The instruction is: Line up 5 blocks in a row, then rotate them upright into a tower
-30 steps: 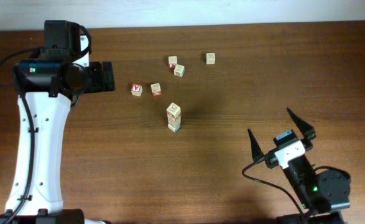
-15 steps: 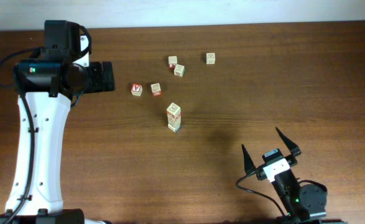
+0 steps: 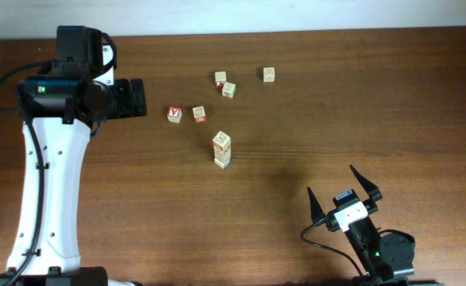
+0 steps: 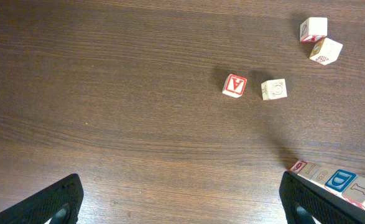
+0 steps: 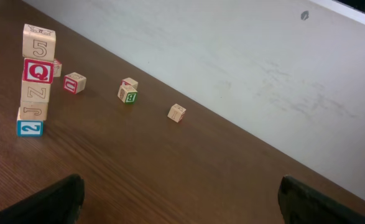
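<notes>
The blocks stand as one upright stack [image 3: 222, 149] of several pale wooden cubes in the middle of the table. In the right wrist view the stack [image 5: 36, 81] shows a "5", a red "Q" and a blue "2" at the base. The left wrist view catches the stack [image 4: 334, 182] at the lower right, with a red "9" and a blue "D". My left gripper [image 3: 137, 97] [image 4: 179, 190] hangs open at the left, well away from the stack. Near the front right, my right gripper [image 3: 331, 179] [image 5: 179, 190] is open and holds nothing.
Loose cubes lie behind the stack: a red "V" cube [image 3: 174, 114] [image 4: 234, 85], one beside it [image 3: 199, 114] [image 4: 273, 89], a close pair [image 3: 225, 84] [image 4: 319, 40] and a single one [image 3: 269, 74] [image 5: 176, 112]. A pale wall [image 5: 263, 74] runs along the table's far edge.
My right arm has lowered toward the table, jaws still open. The left arm and all the cubes have stayed put.
</notes>
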Controlling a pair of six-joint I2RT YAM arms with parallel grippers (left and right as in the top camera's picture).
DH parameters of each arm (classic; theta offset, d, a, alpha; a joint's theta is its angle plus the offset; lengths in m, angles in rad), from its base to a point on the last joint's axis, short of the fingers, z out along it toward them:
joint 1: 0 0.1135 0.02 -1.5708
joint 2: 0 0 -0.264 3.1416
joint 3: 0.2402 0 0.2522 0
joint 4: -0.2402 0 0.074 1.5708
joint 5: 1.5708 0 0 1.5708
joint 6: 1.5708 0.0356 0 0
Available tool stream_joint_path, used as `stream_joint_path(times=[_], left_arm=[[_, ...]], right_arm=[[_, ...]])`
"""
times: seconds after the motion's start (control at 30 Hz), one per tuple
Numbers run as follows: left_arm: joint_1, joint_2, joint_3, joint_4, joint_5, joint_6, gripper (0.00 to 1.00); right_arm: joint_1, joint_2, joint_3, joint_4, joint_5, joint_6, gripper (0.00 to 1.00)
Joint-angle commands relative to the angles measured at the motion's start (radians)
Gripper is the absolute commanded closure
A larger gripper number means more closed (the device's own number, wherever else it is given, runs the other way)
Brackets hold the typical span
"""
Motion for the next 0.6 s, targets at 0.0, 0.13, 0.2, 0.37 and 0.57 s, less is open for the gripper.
stream_joint_path(times=[0.0,0.13,0.2,0.37,0.57], left_arm=[[0.005,-0.011,0.018,0.001,-0.011,0.002,0.01],[0.005,-0.011,0.018,-0.002,-0.017,0.003,0.01],[0.008,-0.011,0.018,-0.024,-0.125,0.010,0.01],[0.008,-0.036,0.017,-0.059,-0.114,0.009,0.01],[0.008,-0.196,-0.099,0.088,-0.077,0.010,0.01]], right_arm=[[-0.006,-0.012,-0.010,-0.001,0.005,0.011,0.01],[-0.006,-0.012,-0.010,-0.001,0.005,0.011,0.01],[-0.006,-0.012,-0.010,-0.001,0.005,0.011,0.01],[-0.006,-0.012,-0.010,-0.001,0.005,0.011,0.01],[-0.006,-0.012,-0.010,-0.001,0.005,0.011,0.01]])
